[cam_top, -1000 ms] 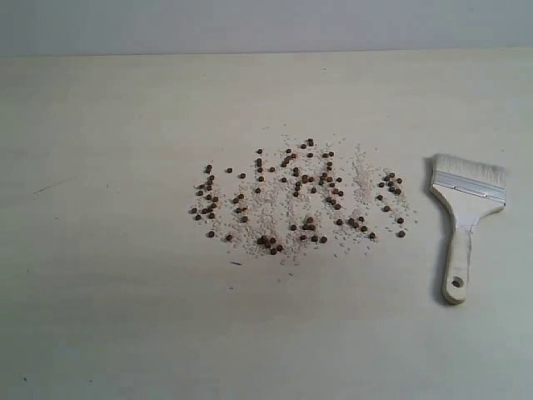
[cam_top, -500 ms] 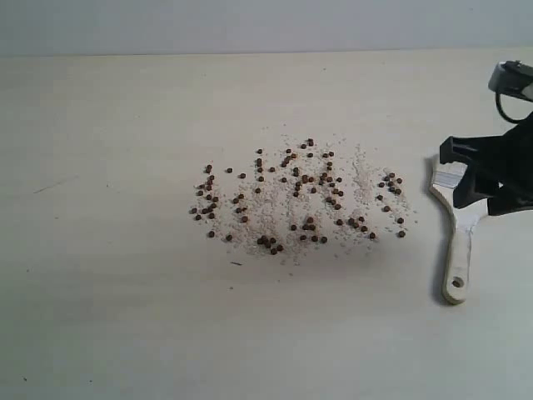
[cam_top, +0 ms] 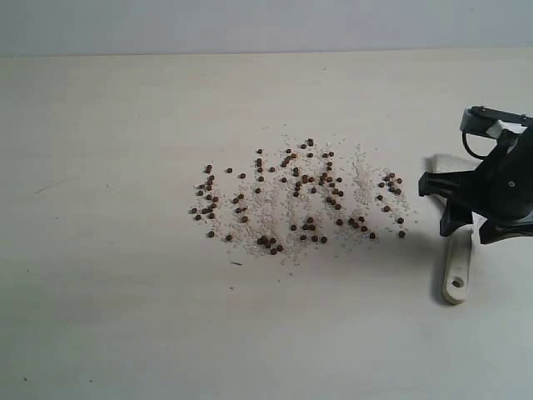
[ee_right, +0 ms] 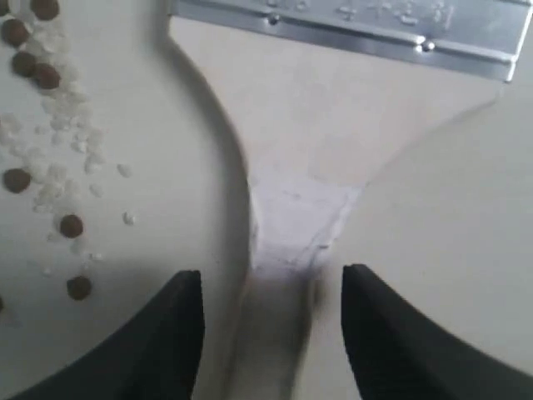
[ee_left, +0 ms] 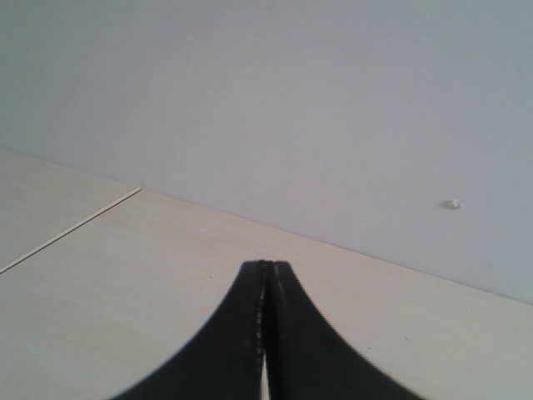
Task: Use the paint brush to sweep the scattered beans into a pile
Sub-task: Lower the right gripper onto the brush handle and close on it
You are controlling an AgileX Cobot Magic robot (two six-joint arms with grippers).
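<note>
The beans (cam_top: 296,198) lie scattered with white grains across the middle of the pale table; no pile shows. At the right lies the paint brush (cam_top: 456,271), its cream handle end with a hole pointing toward the front. My right gripper (cam_top: 466,223) hangs over the brush's neck and hides the ferrule and most of the bristles. In the right wrist view the right gripper (ee_right: 273,279) is open, one finger on each side of the handle (ee_right: 287,242), below the silver ferrule (ee_right: 350,25), without touching it. A few beans (ee_right: 37,67) lie beside it. The left gripper (ee_left: 267,268) is shut and empty.
The pale table (cam_top: 117,292) runs back to a grey wall (cam_top: 266,25). In the left wrist view only bare tabletop (ee_left: 125,275) and wall (ee_left: 291,108) show. A small dark speck (cam_top: 236,263) lies in front of the beans.
The right arm came into view from the right and moved down over the brush's neck, now covering ferrule and bristles. Its jaws have spread. Beans and brush have not moved.
</note>
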